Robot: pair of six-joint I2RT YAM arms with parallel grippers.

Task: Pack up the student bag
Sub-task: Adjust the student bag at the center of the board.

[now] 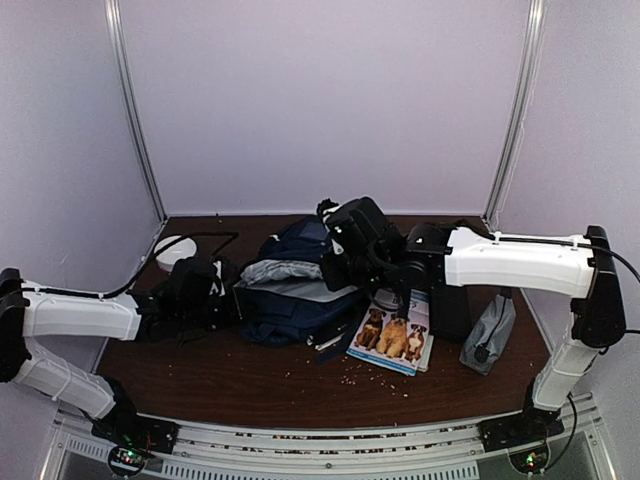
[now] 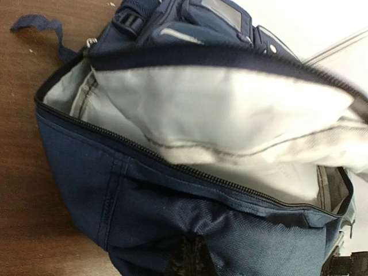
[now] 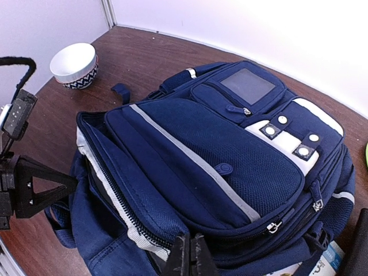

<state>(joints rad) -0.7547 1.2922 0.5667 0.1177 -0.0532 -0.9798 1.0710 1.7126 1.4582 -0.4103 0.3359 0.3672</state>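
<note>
Right pincer [image 3: 190,256] clamps the bag [image 1: 295,305] by its flap, lifting so the mouth gapes; left pincer [image 1: 215,295], at its nine o'clock, has an unclear grip.

A white bowl [image 3: 73,64] with a dark blue patterned band stands on the brown wooden table [image 1: 250,385], beyond the left gripper [image 1: 226,294] and to its left, well apart from the right gripper [image 1: 335,268]. Just right of the right gripper and nearer the table's front edge lies a book [image 1: 392,335] with three dogs on its cover. A black box [image 1: 450,312] stands at the book's right side, a grey pouch [image 1: 488,335] lies farther right, and crumbs [image 1: 372,376] are scattered in front.
</note>
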